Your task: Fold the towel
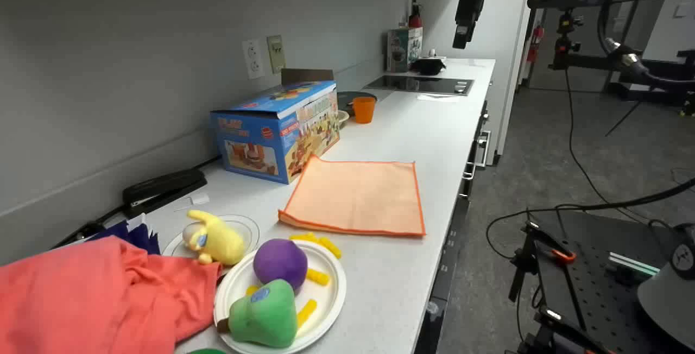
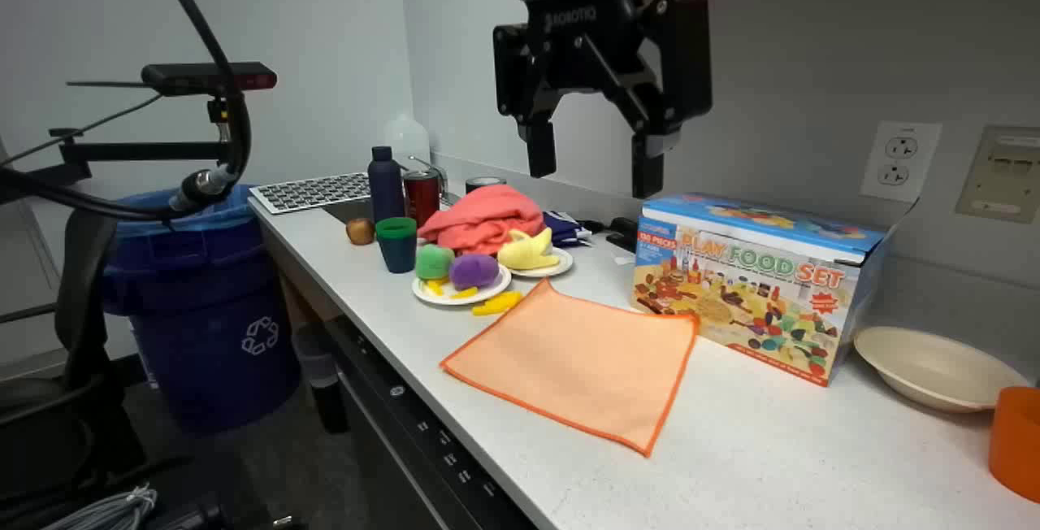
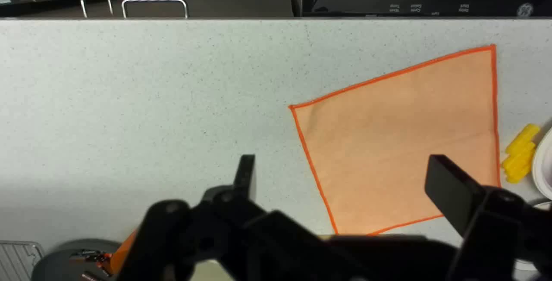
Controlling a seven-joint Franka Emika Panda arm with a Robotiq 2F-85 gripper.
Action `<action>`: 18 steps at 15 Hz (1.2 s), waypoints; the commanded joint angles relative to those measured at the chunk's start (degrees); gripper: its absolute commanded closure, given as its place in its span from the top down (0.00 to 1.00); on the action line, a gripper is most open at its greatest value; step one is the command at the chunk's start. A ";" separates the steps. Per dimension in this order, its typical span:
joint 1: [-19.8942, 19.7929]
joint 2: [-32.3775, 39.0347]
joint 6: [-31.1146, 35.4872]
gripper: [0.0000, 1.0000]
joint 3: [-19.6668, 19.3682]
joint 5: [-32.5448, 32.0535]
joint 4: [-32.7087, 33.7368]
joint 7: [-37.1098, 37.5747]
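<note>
Gripper [image 2: 595,162] spread wide, towel [image 2: 569,359] unfolded

In an exterior view the gripper hangs high over the worktop [image 2: 772,449], pointing down, the towel lying at its six o'clock. In an exterior view, the white plate [image 1: 328,304] at seven o'clock from the towel holds a green pear-shaped toy [image 1: 266,316], a purple round toy [image 1: 280,263] and yellow sticks [image 1: 317,276]. The play-food box [image 1: 274,132] sits at ten o'clock, contents hidden.
</note>
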 commanded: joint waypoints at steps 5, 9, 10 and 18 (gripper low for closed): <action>-0.38 0.08 -0.08 1.00 0.29 0.19 0.06 -0.17; -0.38 0.08 -0.08 1.00 0.29 0.19 0.06 -0.17; -0.38 0.08 -0.08 1.00 0.29 0.19 0.06 -0.17; -0.43 0.74 1.01 1.00 0.47 -0.55 0.31 -0.24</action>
